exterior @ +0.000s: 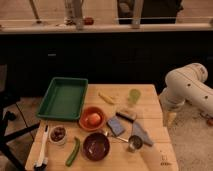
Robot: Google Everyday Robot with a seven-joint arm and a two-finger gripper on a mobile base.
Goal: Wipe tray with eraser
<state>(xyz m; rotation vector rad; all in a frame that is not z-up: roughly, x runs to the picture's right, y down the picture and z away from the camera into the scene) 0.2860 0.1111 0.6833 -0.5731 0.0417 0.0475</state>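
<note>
The green tray [63,97] lies at the table's back left corner with nothing in it. The eraser [126,114], a small block with a dark top and pale underside, rests on the wood right of centre, between the orange bowl [92,118] and the table's right edge. My white arm [187,86] bends in from the right. My gripper [170,119] hangs pointing down just off the table's right edge. It is open and holds nothing, a short way right of the eraser and far from the tray.
A blue pad [115,126], grey cloth [141,132] and metal cup [134,142] lie close to the eraser. A dark red bowl [96,146], cucumber [73,151], small white cup [58,134] and brush [42,150] fill the front. A green cup [134,95] and yellow item [106,98] sit behind.
</note>
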